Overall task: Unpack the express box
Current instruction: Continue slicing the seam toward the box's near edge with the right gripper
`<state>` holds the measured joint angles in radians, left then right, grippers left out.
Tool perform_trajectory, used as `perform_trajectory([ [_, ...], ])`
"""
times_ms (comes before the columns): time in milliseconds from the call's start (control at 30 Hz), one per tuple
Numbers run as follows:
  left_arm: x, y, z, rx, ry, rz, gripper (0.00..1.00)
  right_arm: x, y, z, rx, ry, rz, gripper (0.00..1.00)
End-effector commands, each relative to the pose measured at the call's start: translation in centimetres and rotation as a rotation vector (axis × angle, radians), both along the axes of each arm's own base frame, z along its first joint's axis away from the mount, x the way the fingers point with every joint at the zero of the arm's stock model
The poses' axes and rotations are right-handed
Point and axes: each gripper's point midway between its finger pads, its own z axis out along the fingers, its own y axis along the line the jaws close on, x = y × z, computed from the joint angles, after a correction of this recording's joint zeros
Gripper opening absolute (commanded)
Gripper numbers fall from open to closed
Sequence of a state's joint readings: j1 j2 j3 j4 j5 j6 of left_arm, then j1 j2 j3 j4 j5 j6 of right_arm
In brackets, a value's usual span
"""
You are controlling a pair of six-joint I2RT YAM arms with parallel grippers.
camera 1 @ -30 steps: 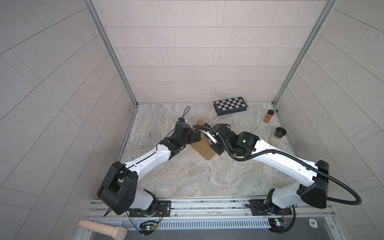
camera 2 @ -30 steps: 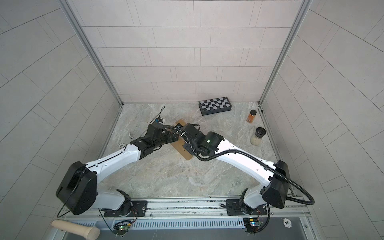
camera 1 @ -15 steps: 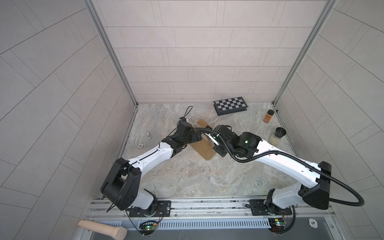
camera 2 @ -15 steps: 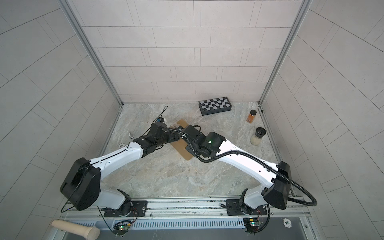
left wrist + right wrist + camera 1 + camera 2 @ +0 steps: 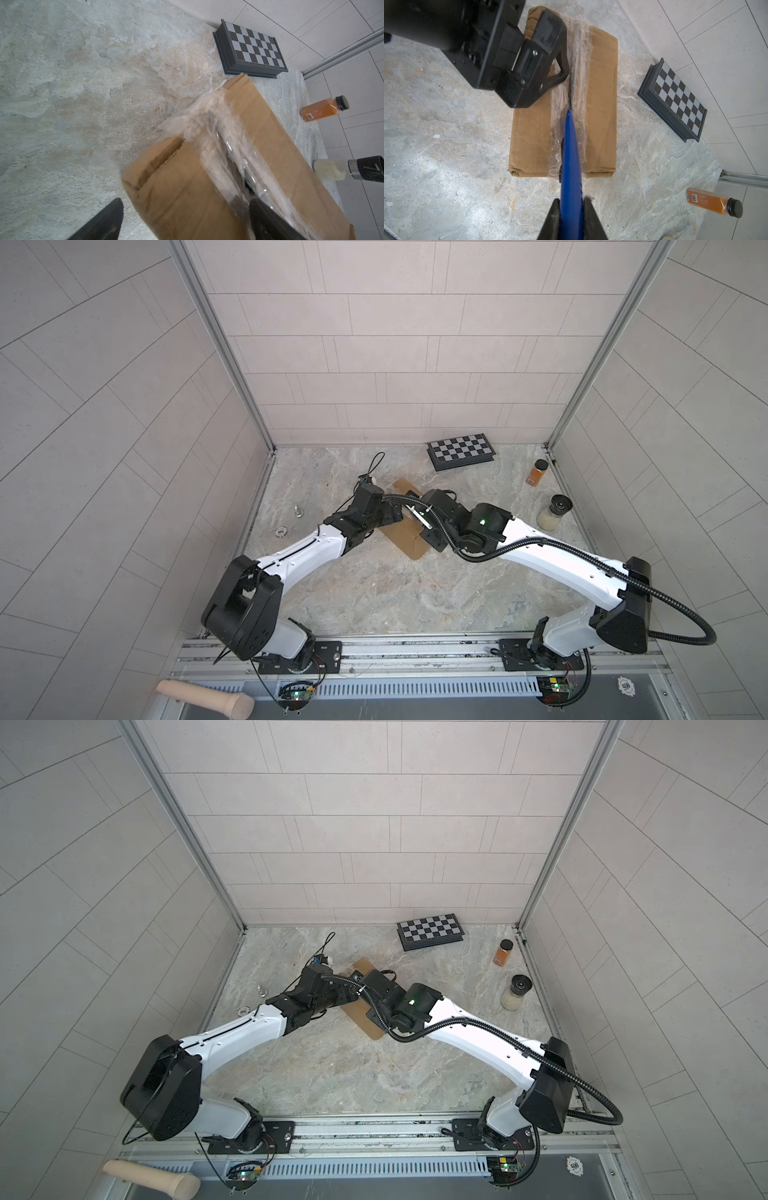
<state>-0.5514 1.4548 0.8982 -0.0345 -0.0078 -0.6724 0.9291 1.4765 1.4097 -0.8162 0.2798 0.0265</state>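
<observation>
The express box (image 5: 409, 540) lies flat mid-table, brown cardboard with crinkled clear tape along its seam (image 5: 579, 68), and both arms meet over it. My right gripper (image 5: 571, 202) is shut on a blue-handled cutter (image 5: 569, 149) whose tip sits in the taped seam, about midway along the box (image 5: 529, 135). My left gripper (image 5: 185, 209) is open at the box's far end. One of its fingers (image 5: 264, 218) rests on the tape at the seam. The other finger (image 5: 108, 220) hangs beside the box (image 5: 178, 187) over the table.
A black-and-white checkered case (image 5: 461, 451) lies at the back. An orange spice bottle (image 5: 537, 472) and a black-capped jar of white grains (image 5: 555, 512) stand at the right wall. A small metal piece (image 5: 298, 511) and a chip (image 5: 281, 532) lie at the left.
Both arms have shifted only slightly over the box. The right grip on the cutter and the open left jaws are unchanged.
</observation>
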Motion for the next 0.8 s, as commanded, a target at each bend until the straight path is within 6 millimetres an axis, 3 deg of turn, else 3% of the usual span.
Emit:
perform_trajectory([
  [0, -1.2, 2.3, -3.8, 0.120, 0.100, 0.035, 0.97, -0.5, -1.2, 0.2, -0.031, 0.011, -0.008, 0.00],
  [267, -1.4, 3.2, -4.9, 0.148, 0.140, 0.082, 0.96, -2.6, -5.5, 1.1, -0.114, 0.034, -0.036, 0.00],
  [433, -1.5, 3.3, -5.1, 0.154, 0.144, 0.088, 0.96, -3.8, -7.0, 1.6, -0.125, 0.052, -0.038, 0.00],
  [767, -1.2, 2.7, -4.5, 0.123, 0.123, 0.073, 0.96, -2.2, -4.1, 0.5, -0.066, 0.042, -0.015, 0.00],
])
